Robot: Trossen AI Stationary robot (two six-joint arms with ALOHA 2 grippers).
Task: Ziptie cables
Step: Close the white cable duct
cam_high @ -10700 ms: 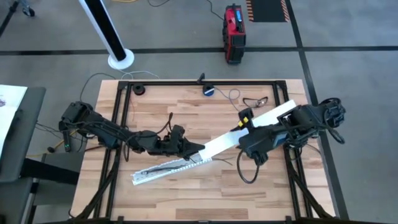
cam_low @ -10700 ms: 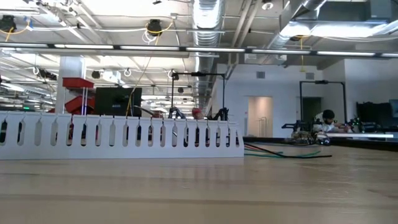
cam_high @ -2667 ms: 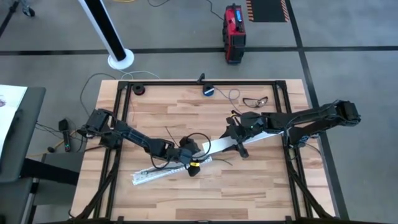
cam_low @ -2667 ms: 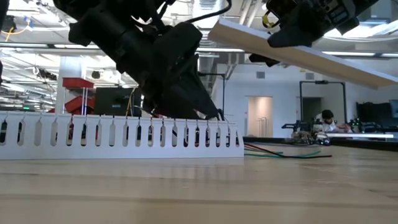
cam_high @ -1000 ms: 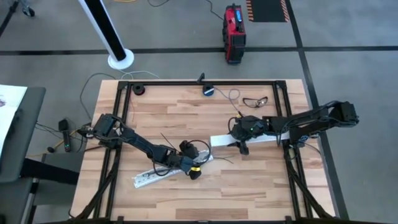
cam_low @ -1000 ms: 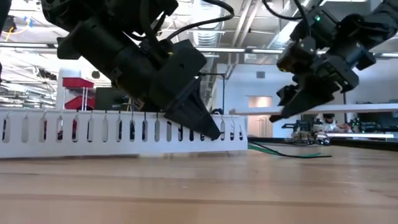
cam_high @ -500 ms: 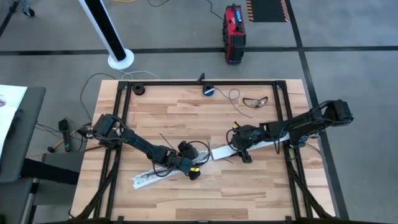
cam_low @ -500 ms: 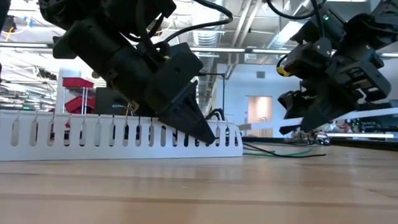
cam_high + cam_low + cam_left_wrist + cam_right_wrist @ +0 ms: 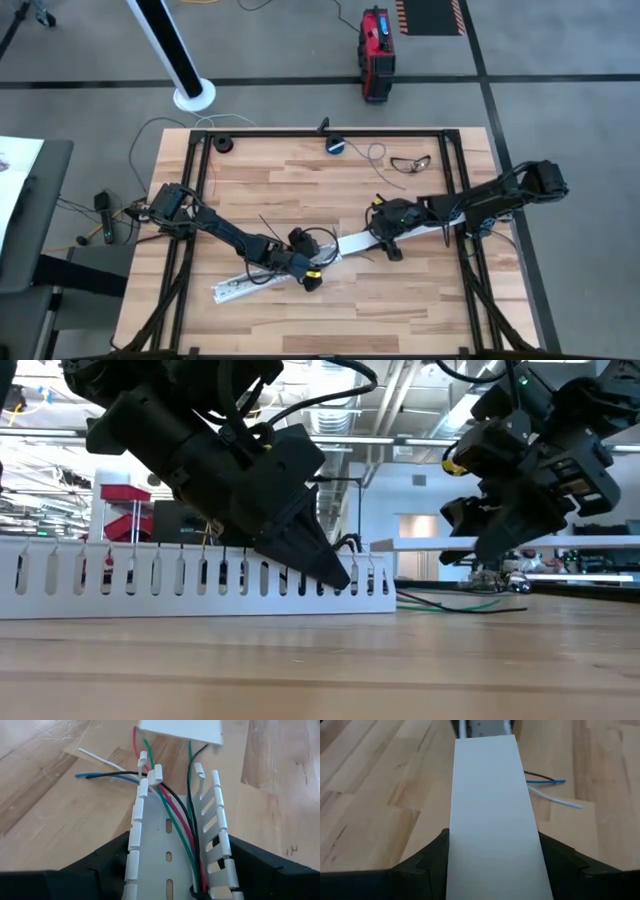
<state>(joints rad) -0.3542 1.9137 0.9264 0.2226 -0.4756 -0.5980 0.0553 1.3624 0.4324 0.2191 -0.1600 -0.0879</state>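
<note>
A white slotted duct (image 9: 250,280) lies slantwise on the table, near the front. The cables (image 9: 172,812), red, green, black, blue and white wires, run along its floor and spill out of its right end onto the wood. My left gripper (image 9: 310,274) is shut on the duct near that end. My right gripper (image 9: 388,243) is shut on a flat white cover strip (image 9: 360,241). The strip's free end hangs just past the duct's right end. My left gripper clasps the duct's two slotted side walls (image 9: 131,865) from outside, one finger on each, near its right end. The fingers (image 9: 335,575) come slanting down from the table's left. The duct rests on the table. My right gripper pinches the cover strip's two long edges (image 9: 451,855) between its fingers, which lie across the strip. The strip (image 9: 420,543) is lifted clear and about level.
A small round blue-black device (image 9: 336,146) with a pale cord and a pair of glasses (image 9: 410,162) lie at the far edge. The black frame (image 9: 200,180) rims the table. Bare wood lies near the front right.
My right gripper has carried the cover strip toward the table's near edge and a little left. The strip's free end has come close to the duct's right end. It tipped on the way and is level again now.
</note>
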